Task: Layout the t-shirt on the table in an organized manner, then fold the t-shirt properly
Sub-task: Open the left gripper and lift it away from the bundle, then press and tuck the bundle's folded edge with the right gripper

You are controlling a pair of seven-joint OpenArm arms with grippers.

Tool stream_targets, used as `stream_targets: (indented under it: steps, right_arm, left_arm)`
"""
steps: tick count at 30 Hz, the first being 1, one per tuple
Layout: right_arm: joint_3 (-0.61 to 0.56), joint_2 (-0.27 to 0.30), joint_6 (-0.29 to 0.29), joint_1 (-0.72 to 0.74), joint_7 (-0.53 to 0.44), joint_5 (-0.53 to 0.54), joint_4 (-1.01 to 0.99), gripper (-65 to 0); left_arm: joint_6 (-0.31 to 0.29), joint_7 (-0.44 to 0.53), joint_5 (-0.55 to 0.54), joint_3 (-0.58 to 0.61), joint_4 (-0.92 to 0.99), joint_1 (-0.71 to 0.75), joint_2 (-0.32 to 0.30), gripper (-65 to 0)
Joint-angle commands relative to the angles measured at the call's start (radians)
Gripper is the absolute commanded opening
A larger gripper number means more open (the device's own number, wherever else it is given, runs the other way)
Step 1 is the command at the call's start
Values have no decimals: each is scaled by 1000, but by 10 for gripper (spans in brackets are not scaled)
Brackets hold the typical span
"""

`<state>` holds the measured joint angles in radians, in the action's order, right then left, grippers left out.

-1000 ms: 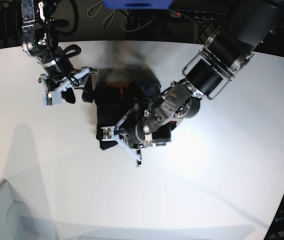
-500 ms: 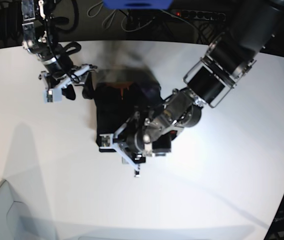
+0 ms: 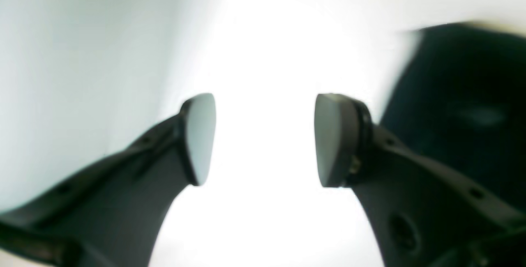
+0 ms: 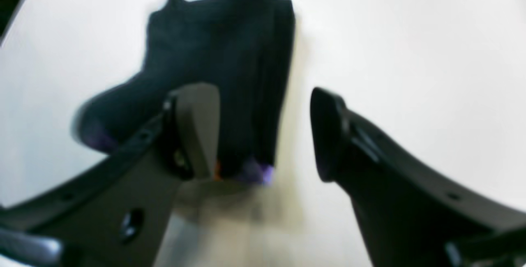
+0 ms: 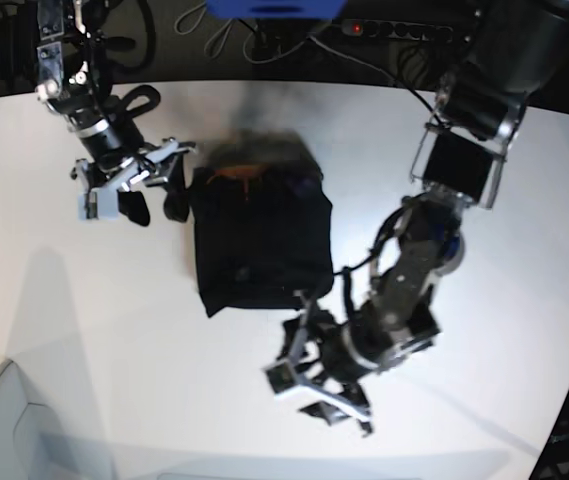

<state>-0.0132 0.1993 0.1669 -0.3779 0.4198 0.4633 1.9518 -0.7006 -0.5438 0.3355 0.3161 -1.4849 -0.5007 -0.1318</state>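
A: The t-shirt [image 5: 260, 236] — where does it sit, and what has changed?

B: Start at the near edge. The left gripper [image 5: 316, 386] now hangs over bare white table [image 5: 144, 370], clear of the cloth; a second ago it was pressed down on the shirt's near edge. Its jaws stand apart with nothing between them, and the wrist view shows only bright tabletop between the flat grey pads [image 3: 199, 135], with the shirt a dark blur off to one side.

A: And the shirt itself?

B: It lies mid-table as a compact, roughly square black bundle, soft and matte, its near corner lifted a little. With the arm gone its whole top face shows. A small orange mark sits at the far edge; in the right wrist view a scrap of purple and orange shows at a fold. No writing can be read.

A: The other arm?

B: The right gripper [image 5: 129, 185] is further back, just beside the shirt's far corner, about where it was before. Its jaws are spread wide and hold nothing; the shirt's folded edge lies beyond them, behind one finger [image 4: 197, 127].

A: The table surface?

B: Smooth, white, glossy, curved at the back.
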Motion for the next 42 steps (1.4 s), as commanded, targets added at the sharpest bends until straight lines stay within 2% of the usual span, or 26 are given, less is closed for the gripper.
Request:
stream_targets:
  steps: [1,3,7,11,15,20,27,33,36,42]
  right_arm:
    - [-3,2,10,1,-28,12,37,-298]
    - [-44,-21,10,4,-28,12,47,-341]
    - [-172,-53,10,23,-28,10,24,-497]
    - [-296,-82,10,93,-28,10,-67,-645]
    - [-334,-99,10,165,-28,10,-176,-650]
    - [-334,-99,10,185,-28,9,-211,-650]
    - [-336,-100,10,222,-31,9,-338,-650]
    - [-336,-100,10,242,-128,9,-460,-650]
    - [-336,-99,10,236,-137,10,-435,-650]
    - [-310,-68,10,188,-134,7,-219,-650]
  left_arm:
    - [2,1,1,-54,-47,24,-21,-283]
    - [2,1,1,-170,-118,96,-61,-283]
    - [2,1,-2,-381,-217,270,-134,-283]
    - [2,1,-6,-550,-259,399,-160,-283]
    - [2,1,-8,-679,-305,501,-162,-283]
    - [2,3,-8,-776,-339,587,-162,-283]
    - [2,3,-8,-839,-343,659,-156,-283]
    - [2,3,-8,-840,-343,706,-154,-283]
    - [2,3,-8,-840,-343,712,-154,-283]
    - [2,3,-9,-840,-346,712,-153,-283]
